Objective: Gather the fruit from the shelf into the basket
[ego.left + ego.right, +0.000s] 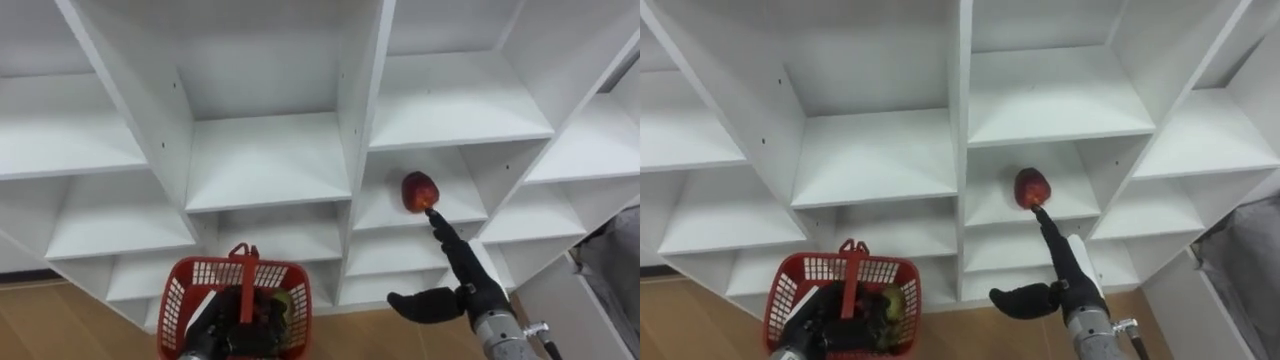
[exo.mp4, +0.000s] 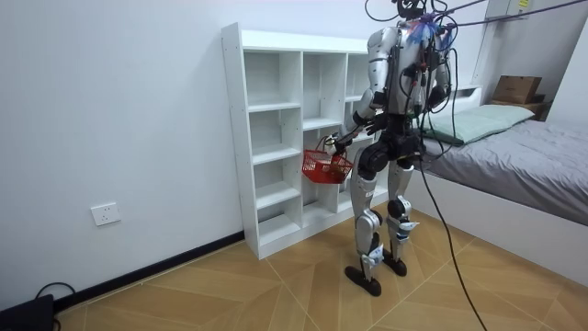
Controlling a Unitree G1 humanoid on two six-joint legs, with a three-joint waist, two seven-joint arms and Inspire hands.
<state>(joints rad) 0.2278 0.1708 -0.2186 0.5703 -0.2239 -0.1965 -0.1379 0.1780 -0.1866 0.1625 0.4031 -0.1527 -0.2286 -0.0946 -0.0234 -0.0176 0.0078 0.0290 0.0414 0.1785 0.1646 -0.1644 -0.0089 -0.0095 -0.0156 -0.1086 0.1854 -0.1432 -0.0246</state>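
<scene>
A red apple (image 1: 420,191) (image 1: 1032,187) lies on a middle shelf of the white closet (image 1: 270,165) (image 2: 276,138). My right hand (image 1: 455,275) (image 1: 1060,275) is open below it, fingers stretched up so the tips touch the apple's underside, thumb spread to the left. My left hand (image 1: 225,325) (image 1: 830,315) is shut on the handle of a red plastic basket (image 1: 190,290) (image 1: 790,285) (image 2: 326,165), held low in front of the shelves. A yellow-green fruit (image 1: 282,305) (image 1: 892,300) lies in the basket.
The other closet compartments hold nothing. In the room view I stand upright facing the closet on a wood floor. A bed (image 2: 524,156) with a grey cover stands at the room view's right, close on my right side.
</scene>
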